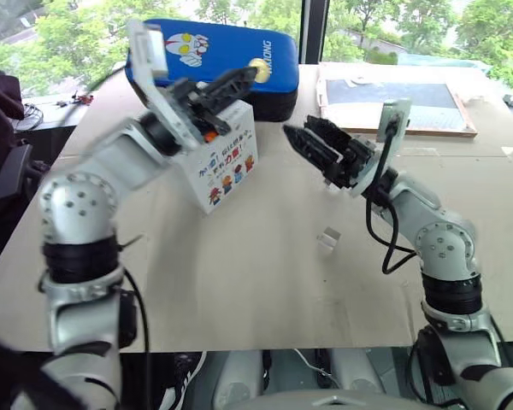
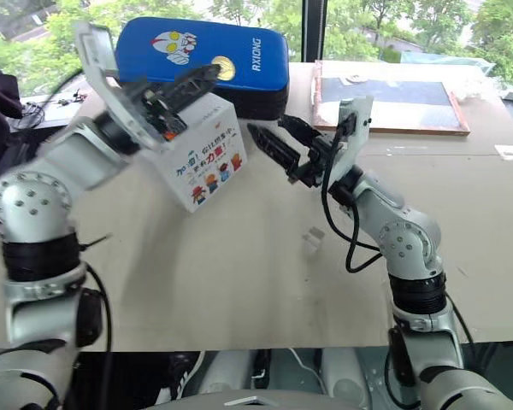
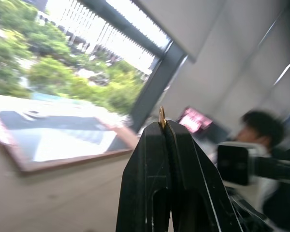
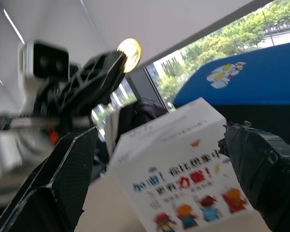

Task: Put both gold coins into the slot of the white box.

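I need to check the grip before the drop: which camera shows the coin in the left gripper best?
The right wrist view: the coin faces it as a full gold disc at the tip of the shut left gripper, above the white box. The left wrist view shows just its edge; both eye views show a small gold spot.

The white box (image 1: 220,164) stands on the desk (image 1: 265,282). Behind the white box, touching or just beside it, lies a blue case. To the white box's right, well apart at the desk's far side, lies a framed board (image 1: 393,107). A small clear cube (image 1: 328,239) sits on the desk to the white box's right and nearer the robot. Above the white box's top, the left end effector (image 1: 252,75) holds a gold coin (image 1: 259,74); the right end effector (image 1: 303,141) hangs to the white box's right.
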### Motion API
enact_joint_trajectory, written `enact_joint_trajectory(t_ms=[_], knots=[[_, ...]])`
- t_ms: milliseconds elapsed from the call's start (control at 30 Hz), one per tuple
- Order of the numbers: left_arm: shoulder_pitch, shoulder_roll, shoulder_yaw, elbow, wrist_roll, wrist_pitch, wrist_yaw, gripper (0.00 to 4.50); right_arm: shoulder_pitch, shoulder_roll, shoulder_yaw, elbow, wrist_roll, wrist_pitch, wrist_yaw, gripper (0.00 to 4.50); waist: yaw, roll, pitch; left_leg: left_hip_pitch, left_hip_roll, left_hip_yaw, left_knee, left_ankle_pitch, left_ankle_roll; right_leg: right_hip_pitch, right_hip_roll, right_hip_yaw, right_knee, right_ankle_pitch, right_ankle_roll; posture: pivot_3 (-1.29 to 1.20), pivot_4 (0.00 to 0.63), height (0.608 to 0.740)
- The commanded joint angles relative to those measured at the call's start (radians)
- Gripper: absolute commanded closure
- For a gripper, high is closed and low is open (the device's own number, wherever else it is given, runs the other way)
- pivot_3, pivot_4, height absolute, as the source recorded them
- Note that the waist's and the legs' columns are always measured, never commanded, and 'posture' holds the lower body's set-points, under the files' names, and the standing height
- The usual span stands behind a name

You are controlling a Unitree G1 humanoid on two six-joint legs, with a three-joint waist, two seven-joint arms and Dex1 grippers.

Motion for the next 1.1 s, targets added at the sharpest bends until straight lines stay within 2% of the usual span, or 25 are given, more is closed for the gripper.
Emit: enact_joint_trajectory(t_ms=[33,167,333,700,1100], knots=[[-0.048,0.099,-0.009,0.07,0.118,0.006,-0.155,4.5,-0.044,-0.061,0.03,-0.05,-0.081,-0.023,0.094,0.04,0.001,0.0,0.0,-0.001,0.0,0.0,0.0,0.001,-0.002,-0.001,0.0,0.0,0.0,0.0,0.0,0.0,0.15,0.74],[-0.09,0.212,-0.085,0.203,0.282,-0.01,-0.37,4.5,-0.072,-0.146,0.069,-0.058,-0.199,-0.048,0.169,0.04,0.005,0.0,0.0,-0.003,0.001,0.001,-0.001,0.002,-0.004,-0.004,0.0,0.0,0.0,0.0,0.0,0.0,0.15,0.74],[-0.158,0.238,-0.15,0.355,0.455,-0.058,-0.522,4.5,-0.07,-0.181,0.073,-0.081,-0.266,-0.119,0.27,0.04,0.008,-0.001,0.0,-0.004,0.001,0.001,-0.001,0.002,-0.003,-0.004,0.0,0.0,-0.002,0.0,0.0,0.0,0.15,0.74],[-0.214,0.216,-0.19,0.476,0.67,-0.097,-0.655,4.5,-0.057,-0.153,0.044,-0.119,-0.24,-0.065,0.25,0.04,0.007,-0.001,0.001,-0.005,0.001,0.001,0.0,0.002,-0.003,-0.004,-0.002,0.0,0.0,0.0,0.0,0.0,0.15,0.74],[-0.202,0.215,-0.172,0.504,0.769,-0.111,-0.717,4.5,-0.057,-0.151,0.043,-0.126,-0.25,-0.041,0.232,0.04,0.007,-0.002,0.001,-0.005,0.001,0.001,0.001,0.002,-0.003,-0.005,-0.002,0.0,0.002,0.0,0.0,0.0,0.15,0.74]])
